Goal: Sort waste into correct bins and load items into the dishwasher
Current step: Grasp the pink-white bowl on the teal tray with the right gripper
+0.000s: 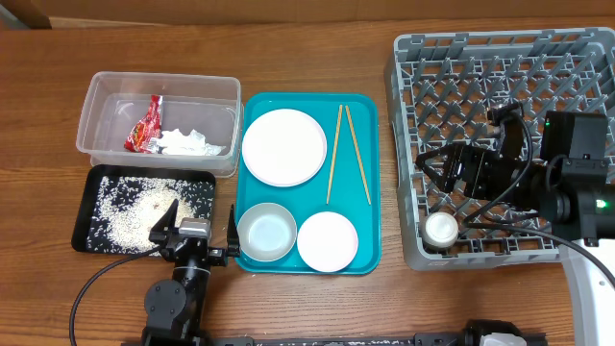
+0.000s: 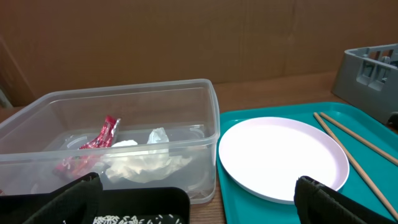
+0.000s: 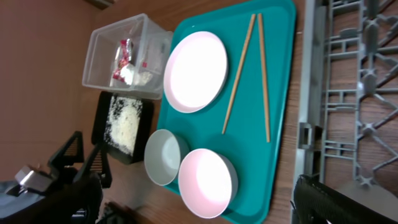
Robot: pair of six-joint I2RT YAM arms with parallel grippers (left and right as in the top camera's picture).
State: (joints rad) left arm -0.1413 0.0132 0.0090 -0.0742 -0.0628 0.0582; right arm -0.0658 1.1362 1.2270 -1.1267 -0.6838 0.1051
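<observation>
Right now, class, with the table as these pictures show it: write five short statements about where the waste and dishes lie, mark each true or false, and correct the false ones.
1. The red wrapper lies inside the clear tub. True.
2. The chopsticks stand in the dish rack. False: they lie flat on the teal tray.
3. The rice is in the black tray. True.
4. The dish rack holds nothing. False: a small white cup sits near its front left corner.
5. The tissue lies on the teal tray. False: it is in the clear tub, beside the wrapper.
</observation>
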